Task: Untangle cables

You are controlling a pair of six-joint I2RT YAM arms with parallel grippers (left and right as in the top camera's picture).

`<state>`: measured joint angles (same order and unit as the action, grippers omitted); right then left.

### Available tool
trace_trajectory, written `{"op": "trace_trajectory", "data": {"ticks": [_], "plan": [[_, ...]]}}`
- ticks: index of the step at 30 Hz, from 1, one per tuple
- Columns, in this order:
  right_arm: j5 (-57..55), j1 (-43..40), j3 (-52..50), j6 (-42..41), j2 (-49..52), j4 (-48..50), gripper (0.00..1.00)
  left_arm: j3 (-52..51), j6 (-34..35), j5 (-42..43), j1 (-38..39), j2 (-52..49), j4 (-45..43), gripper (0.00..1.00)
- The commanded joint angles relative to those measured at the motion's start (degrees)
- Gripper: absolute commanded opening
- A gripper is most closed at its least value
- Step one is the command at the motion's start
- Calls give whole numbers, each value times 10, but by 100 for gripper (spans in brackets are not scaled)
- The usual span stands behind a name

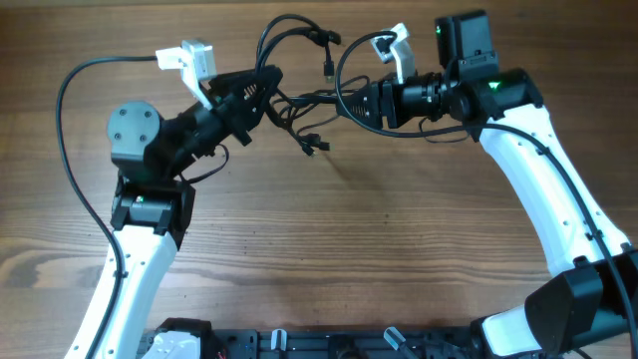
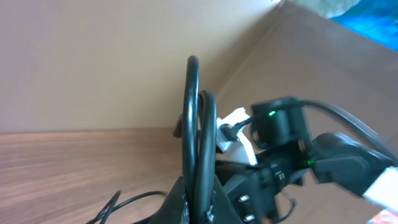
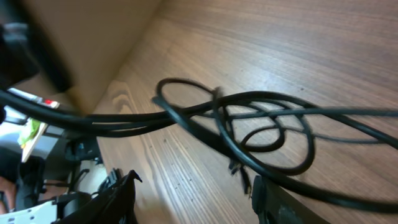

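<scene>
Several thin black flexible cables (image 1: pixel 299 108) with small plug ends: found strung as one dark tangle between the two claws, over the far part of the brown wood-grain surface (image 1: pixel 349 229). Noted loops rising behind and plug ends hanging low. Couldn't tell whether the lowest plug touched the surface.

Logged left claw (image 1: pixel 261 88) as clamped fully shut on a bunch of strands. Saw two loops standing up out of its grip in the left wrist view.

Logged right claw (image 1: pixel 347 100) with jaws well apart, gripping nothing. Saw strands crossing ahead of its fingers (image 3: pixel 121 199) in the right wrist view, none pinched between them. Couldn't trace which strand belonged to which cable, nor where the knot sat.

Risks, as judged:
- Flagged a blind close by the right claw as the main one. Would likely have caught several strands at once and cinched the knot tighter on the pull.
- Flagged plug ends as snag points. Could have hooked inside a loop and jammed.
- Flagged the right arm's own thicker black wire (image 1: pixel 339 72), looped just beside the tangle, as easy to grab by mistake.
- Flagged a hard tug as likely to drag strands out of the left grip and drop the lot.
- Marked the claws as near each other, so little room for a reach without a knock.
</scene>
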<state>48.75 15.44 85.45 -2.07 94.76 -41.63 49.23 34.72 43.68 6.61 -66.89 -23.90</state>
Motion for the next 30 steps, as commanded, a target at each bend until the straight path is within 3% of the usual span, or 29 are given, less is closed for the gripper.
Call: {"op": "trace_trajectory", "data": {"ticks": [1,7,10,15,21,30], "plan": [[-19,2,13,9,-12,9,62,3,79,15,-2,11,-34,4],[-33,38,13,148,-12,10,72,3,174,10,-2,11,-37,4],[-102,62,12,181,-12,18,74,3,220,11,-2,11,-32,4],[-115,99,3,242,-12,19,73,3,306,12,-20,11,-29,4],[-153,106,-12,238,14,62,66,3,410,58,-56,11,-29,4],[-153,109,-12,138,82,166,66,3,508,73,-57,11,-57,4]]}}
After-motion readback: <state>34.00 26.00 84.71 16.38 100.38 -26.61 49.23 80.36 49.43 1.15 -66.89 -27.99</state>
